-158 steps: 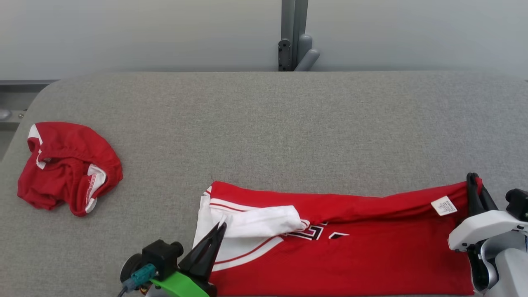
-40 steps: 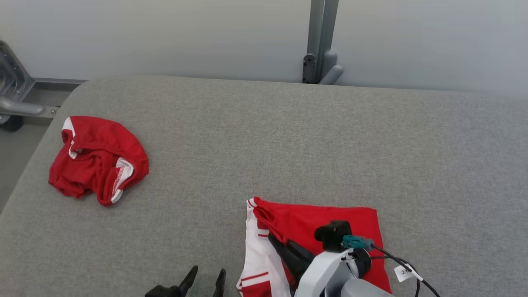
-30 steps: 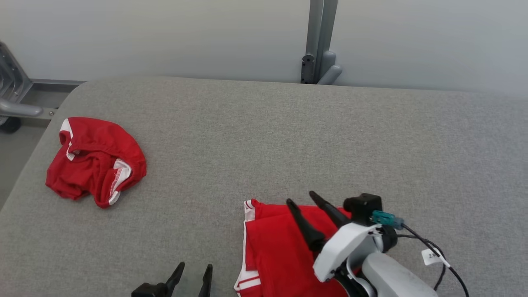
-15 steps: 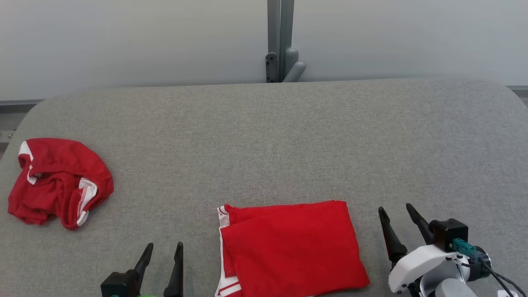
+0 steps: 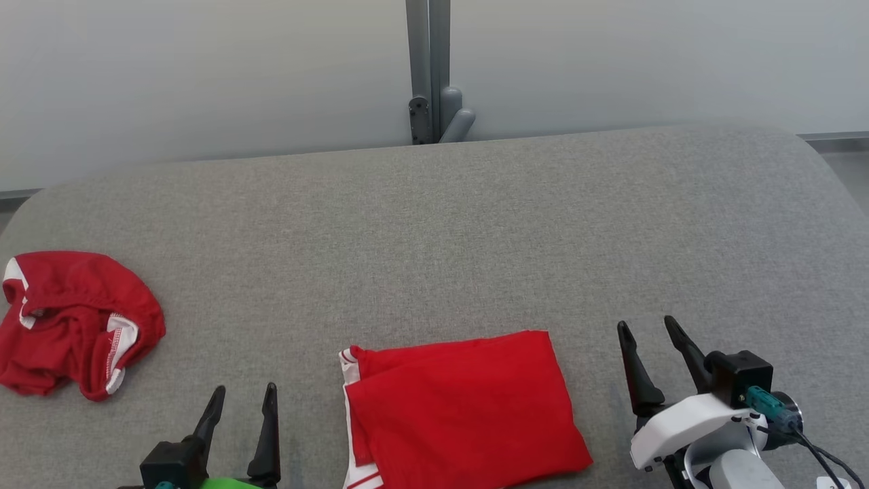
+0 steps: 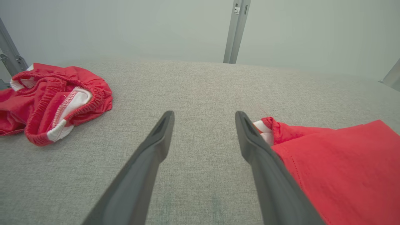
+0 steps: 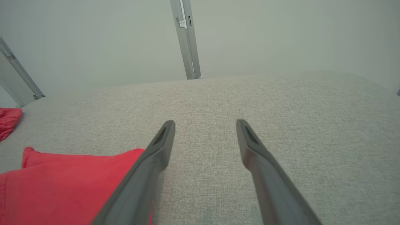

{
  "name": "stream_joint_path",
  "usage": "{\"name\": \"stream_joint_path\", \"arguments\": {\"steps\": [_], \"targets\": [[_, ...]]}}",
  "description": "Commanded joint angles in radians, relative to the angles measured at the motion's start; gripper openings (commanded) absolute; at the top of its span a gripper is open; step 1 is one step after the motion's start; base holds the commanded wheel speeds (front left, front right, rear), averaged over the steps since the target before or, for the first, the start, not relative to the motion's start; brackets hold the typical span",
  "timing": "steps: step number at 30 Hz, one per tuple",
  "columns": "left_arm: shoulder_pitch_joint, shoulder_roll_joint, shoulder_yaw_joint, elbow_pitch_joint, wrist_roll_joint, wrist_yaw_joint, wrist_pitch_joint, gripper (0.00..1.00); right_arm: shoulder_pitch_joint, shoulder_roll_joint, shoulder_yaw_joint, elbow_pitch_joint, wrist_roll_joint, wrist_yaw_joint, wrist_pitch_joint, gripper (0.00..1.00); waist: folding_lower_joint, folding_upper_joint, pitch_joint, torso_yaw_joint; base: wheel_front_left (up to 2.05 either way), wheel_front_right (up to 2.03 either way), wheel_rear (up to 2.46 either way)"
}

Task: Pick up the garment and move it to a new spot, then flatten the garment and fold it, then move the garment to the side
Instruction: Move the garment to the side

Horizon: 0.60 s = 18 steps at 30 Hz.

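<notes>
Garment [image 5: 461, 407], folded flat, lay between the left pincer [image 5: 245, 388] and the right pincer [image 5: 645, 322], both spread wide and empty, near its side edges on the grey desk [image 5: 434, 224]. A crumpled red-and-white cloth [image 5: 75, 322] sat far left.

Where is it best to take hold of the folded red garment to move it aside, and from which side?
The folded red garment lies flat between the open grippers. Likely best: left gripper from the left, pinching all layers at the white-trimmed edge; right gripper from the right, at the smooth edge.
</notes>
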State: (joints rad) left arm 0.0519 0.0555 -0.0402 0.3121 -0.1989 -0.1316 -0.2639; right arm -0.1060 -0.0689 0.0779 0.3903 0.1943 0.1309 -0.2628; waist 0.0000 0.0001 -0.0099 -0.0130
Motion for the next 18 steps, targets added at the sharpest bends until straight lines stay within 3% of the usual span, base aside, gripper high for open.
{"name": "stream_joint_path", "arguments": {"steps": [1,12,18], "targets": [[0.011,0.001,0.002,-0.004,0.004,0.002,0.0,1.0,0.0,0.002,0.001,-0.005,-0.001,0.0,-0.002,1.0,0.0,-0.0001,-0.007,-0.006,0.0,0.0,0.0],[0.031,-0.002,0.008,-0.033,0.023,0.002,0.0,1.0,0.02,0.009,0.005,-0.001,0.017,0.0,-0.002,1.0,0.0,-0.0001,-0.015,-0.01,0.0,0.0,0.0],[0.028,-0.003,-0.017,-0.014,0.013,0.002,0.0,1.0,0.004,0.013,0.111,0.103,0.081,0.0,-0.002,1.0,0.0,-0.0001,0.004,0.021,0.0,0.0,0.0]]}}
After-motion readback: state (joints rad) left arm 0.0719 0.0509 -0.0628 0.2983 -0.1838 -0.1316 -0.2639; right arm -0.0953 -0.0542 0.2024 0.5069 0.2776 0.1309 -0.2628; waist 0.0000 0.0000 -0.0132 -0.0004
